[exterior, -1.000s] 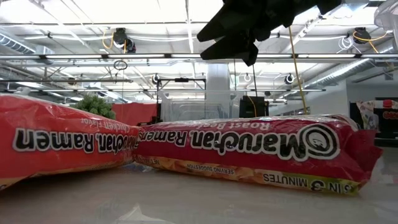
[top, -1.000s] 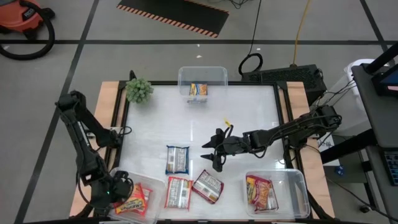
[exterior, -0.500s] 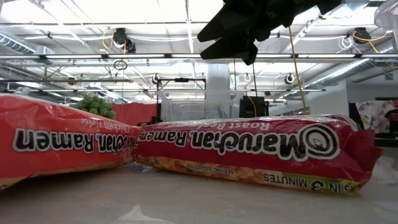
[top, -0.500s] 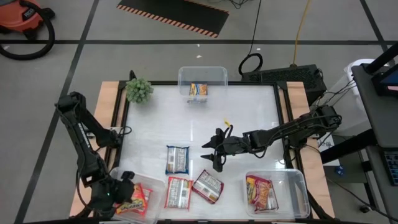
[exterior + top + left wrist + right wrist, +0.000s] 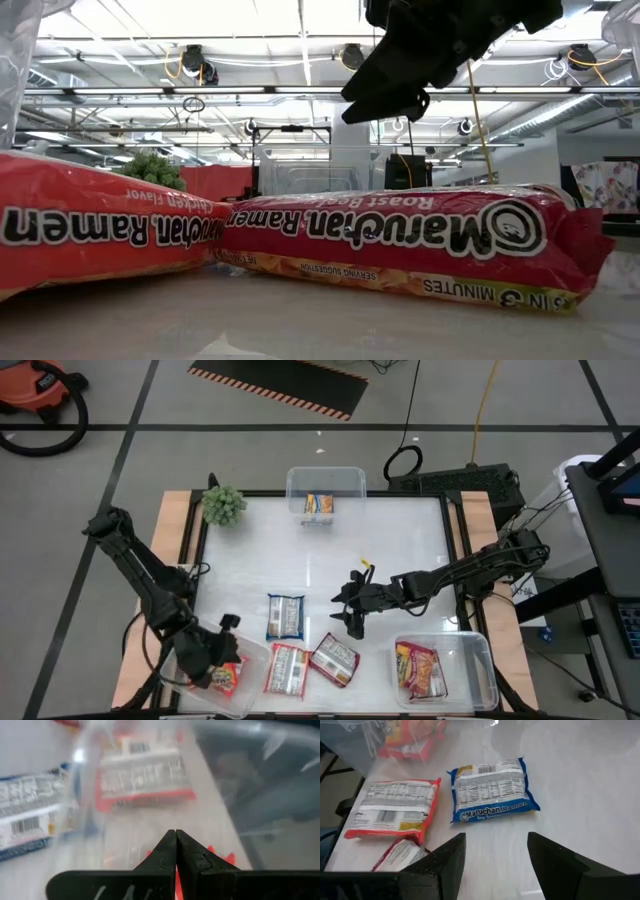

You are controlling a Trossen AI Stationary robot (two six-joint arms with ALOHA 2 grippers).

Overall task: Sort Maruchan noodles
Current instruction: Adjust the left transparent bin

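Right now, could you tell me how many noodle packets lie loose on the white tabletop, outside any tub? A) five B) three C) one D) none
B: the high view shows a blue packet and two red packets lying on the bare table; the other packets sit inside clear tubs.

Past the right hand (image 5: 496, 865), fingers spread, a blue-and-white packet (image 5: 492, 790) lies beside a red-and-white packet (image 5: 395, 810).
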